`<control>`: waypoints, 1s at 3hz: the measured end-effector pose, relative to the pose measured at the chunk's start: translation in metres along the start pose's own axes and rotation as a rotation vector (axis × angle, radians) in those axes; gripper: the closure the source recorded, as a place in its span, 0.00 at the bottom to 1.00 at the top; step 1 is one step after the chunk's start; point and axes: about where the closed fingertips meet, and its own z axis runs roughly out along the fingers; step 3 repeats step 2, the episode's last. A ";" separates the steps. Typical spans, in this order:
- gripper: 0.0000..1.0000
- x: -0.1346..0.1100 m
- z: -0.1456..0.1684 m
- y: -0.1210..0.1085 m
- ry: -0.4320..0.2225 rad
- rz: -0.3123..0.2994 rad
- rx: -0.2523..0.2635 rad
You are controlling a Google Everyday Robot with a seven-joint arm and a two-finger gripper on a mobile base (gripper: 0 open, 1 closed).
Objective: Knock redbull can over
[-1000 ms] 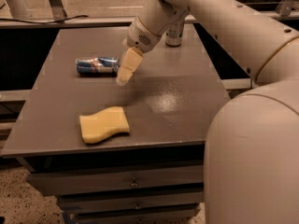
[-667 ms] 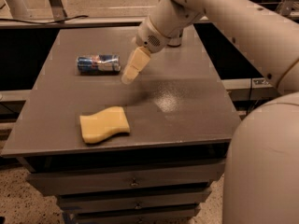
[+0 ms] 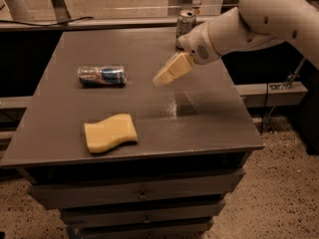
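The redbull can, silver with blue panels, lies on its side on the left half of the grey table. My gripper hangs above the table's middle, to the right of the can and well apart from it, pointing down and left. It holds nothing.
A yellow sponge lies near the table's front left. A plain silver-grey can stands upright at the back edge, just behind my arm. Drawers sit under the tabletop, and the floor shows on the right.
My gripper has moved right, away from the lying can. My arm has shifted, so the upright grey can at the back now shows. The redbull can stays on its side.
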 end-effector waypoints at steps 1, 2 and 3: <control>0.00 0.015 -0.036 -0.014 -0.168 0.063 0.112; 0.00 0.026 -0.075 -0.023 -0.229 0.085 0.181; 0.00 0.026 -0.075 -0.023 -0.229 0.085 0.181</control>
